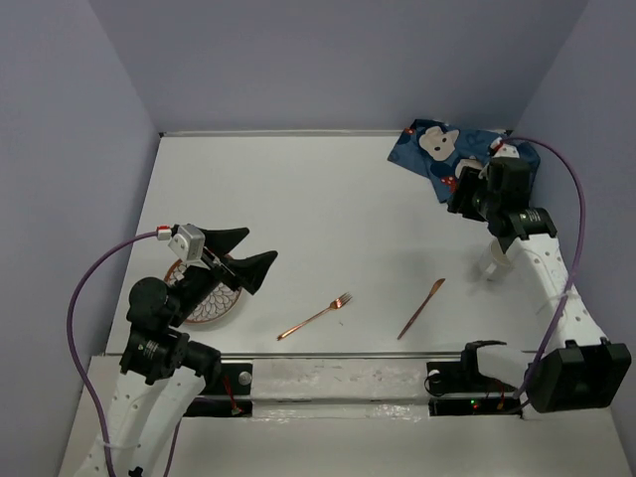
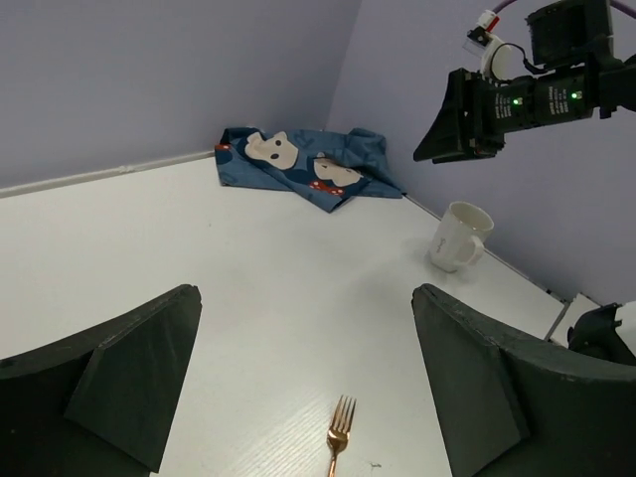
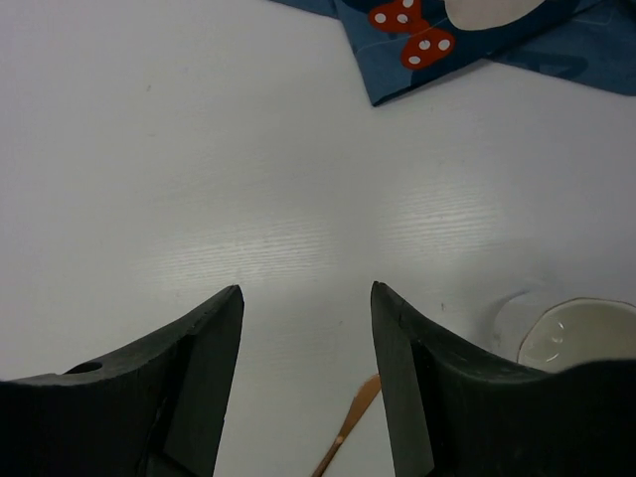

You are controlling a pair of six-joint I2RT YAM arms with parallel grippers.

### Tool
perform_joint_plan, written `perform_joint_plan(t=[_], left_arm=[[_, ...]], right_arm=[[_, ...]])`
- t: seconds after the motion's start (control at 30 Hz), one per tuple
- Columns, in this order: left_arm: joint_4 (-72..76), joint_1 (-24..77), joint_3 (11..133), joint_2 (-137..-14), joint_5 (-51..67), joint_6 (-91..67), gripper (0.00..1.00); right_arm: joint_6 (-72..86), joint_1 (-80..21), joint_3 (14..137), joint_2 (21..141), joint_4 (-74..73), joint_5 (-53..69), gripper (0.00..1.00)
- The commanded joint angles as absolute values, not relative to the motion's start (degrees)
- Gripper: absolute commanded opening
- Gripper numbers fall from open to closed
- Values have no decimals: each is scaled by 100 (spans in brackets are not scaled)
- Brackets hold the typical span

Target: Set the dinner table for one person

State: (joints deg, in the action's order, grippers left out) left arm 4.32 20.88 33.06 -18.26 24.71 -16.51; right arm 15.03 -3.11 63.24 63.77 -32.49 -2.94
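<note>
The dinner table (image 1: 328, 209) is a plain white top. On it lie a copper fork (image 1: 315, 316), a copper knife (image 1: 421, 308), a white mug (image 1: 494, 260) and a brown-patterned plate (image 1: 204, 306). My left gripper (image 1: 261, 245) is open and empty, raised above the plate's right side. In the left wrist view (image 2: 306, 298) the fork (image 2: 340, 427) lies below its fingers. My right gripper (image 1: 463, 199) is open and empty, raised near the blue cloth (image 1: 447, 149). In the right wrist view (image 3: 306, 290) the knife tip (image 3: 348, 422) and the mug (image 3: 581, 333) show below.
The crumpled blue cloth with white bear faces lies in the far right corner (image 2: 308, 164). Purple-grey walls close the table on three sides. The right arm (image 2: 517, 94) hangs above the mug (image 2: 457, 237). The arm bases stand at the near edge.
</note>
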Motion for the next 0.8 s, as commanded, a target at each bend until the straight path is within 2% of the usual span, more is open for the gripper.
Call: perform_joint_plan(t=[0.0, 0.13, 0.47, 0.6, 0.77], left_arm=[[492, 2127, 3498, -1898, 2496, -1547, 99], [510, 2153, 3463, -1933, 2619, -1582, 99], [246, 2224, 3524, -2039, 2163, -1635, 99], [158, 2259, 3560, -2057, 2004, -1635, 99], [105, 2285, 3577, -2153, 1890, -1617, 98]], right_arm=[[1266, -527, 6758, 6993, -2848, -746, 60], [1152, -659, 7162, 7724, -2777, -1028, 60], [712, -773, 8375, 9630, -2970, -1406, 46], [502, -773, 8990, 10412, -3120, -1503, 52], [369, -773, 9869, 11363, -3392, -1476, 53]])
